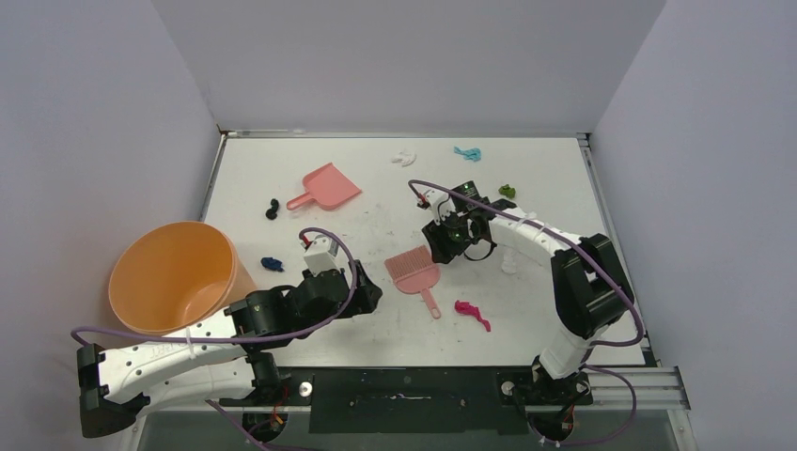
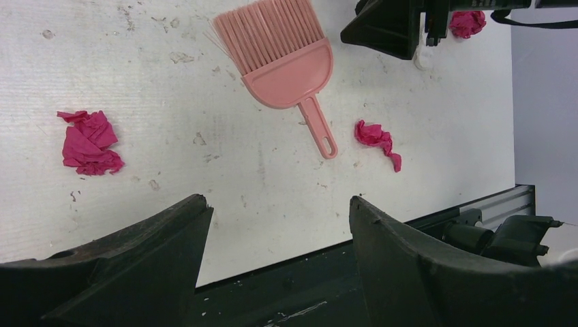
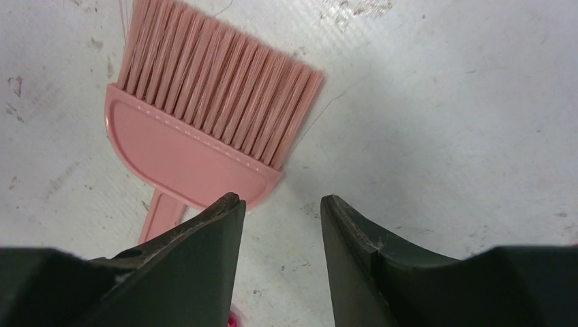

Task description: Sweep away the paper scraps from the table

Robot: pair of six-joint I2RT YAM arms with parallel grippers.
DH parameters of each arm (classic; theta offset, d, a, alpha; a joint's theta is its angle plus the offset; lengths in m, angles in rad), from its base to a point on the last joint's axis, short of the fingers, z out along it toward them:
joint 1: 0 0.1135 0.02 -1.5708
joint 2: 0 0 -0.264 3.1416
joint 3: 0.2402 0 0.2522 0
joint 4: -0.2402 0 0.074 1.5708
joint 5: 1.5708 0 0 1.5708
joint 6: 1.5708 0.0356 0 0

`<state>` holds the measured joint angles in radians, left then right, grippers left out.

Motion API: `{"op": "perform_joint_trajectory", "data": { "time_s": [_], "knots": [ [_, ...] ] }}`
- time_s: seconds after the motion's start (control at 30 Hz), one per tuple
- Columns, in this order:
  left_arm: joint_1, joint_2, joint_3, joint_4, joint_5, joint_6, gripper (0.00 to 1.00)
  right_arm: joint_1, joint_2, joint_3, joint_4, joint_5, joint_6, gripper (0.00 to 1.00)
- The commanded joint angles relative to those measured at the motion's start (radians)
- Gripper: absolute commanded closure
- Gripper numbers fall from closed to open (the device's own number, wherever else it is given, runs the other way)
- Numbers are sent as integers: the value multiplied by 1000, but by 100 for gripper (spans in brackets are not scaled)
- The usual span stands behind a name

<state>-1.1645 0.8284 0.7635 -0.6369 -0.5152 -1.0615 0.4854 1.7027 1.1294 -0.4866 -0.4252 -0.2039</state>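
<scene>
We are hovering our right gripper (image 3: 281, 201), parted and empty, at 2 o'clock of the brush (image 3: 198, 136); our left gripper (image 2: 279, 204) is gaping wide. Paper scraps (image 1: 472, 313) are lying scattered across the table (image 1: 564, 188).

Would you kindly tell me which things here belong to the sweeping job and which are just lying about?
Job: crumpled paper scraps; white scuffed table; pink bristle brush.
Lying about untouched, likely tools later: flat pink plastic dustpan; round orange plastic bucket.
</scene>
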Motion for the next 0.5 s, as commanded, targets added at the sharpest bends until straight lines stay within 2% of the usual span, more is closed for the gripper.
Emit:
{"op": "perform_joint_trajectory", "data": {
  "time_s": [0.0,0.47],
  "knots": [
    [-6,-1,19,49,4,2,28,8,19,-23,-4,-34,7,55],
    [-5,5,7,55,21,-5,27,21,73,-42,25,-32,3,61]
  ]
}}
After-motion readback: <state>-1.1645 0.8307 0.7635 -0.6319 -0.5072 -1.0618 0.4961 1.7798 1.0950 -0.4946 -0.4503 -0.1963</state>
